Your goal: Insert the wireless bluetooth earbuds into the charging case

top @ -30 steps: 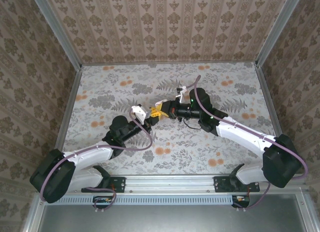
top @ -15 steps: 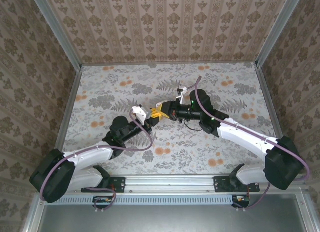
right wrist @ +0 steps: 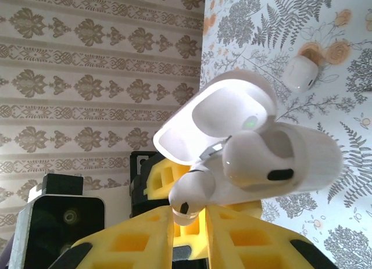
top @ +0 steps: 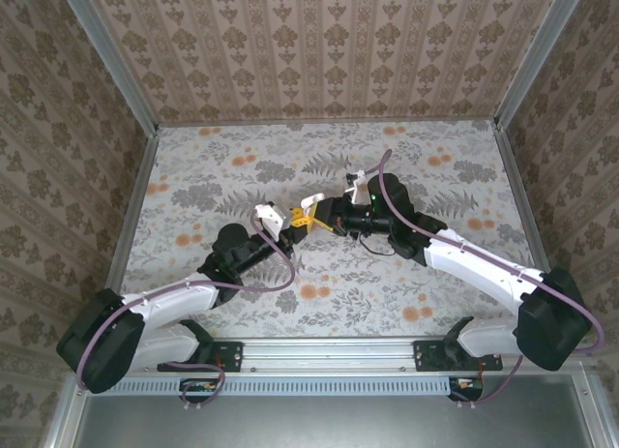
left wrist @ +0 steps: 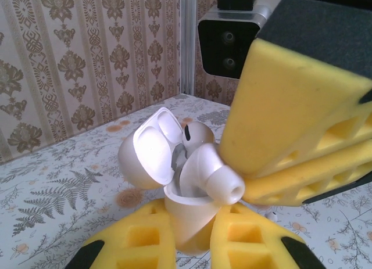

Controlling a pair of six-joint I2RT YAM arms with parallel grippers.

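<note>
Charging case (left wrist: 186, 214) open in clenched L pincer (left wrist: 192, 234), earbuds (left wrist: 212, 176) poking out, R pincer (right wrist: 190, 219) unclear, white lump (right wrist: 302, 71) nearby

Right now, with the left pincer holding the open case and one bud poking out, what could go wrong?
1. The earbud by the right pincer sits tilted, tip past the charging case rim; let go, it may tip onto the table.
2. That pincer's pads crowd the bud and the open lid; pulling back could drag either.
3. The left pincer grips only the case's base; a push may twist it.
</note>
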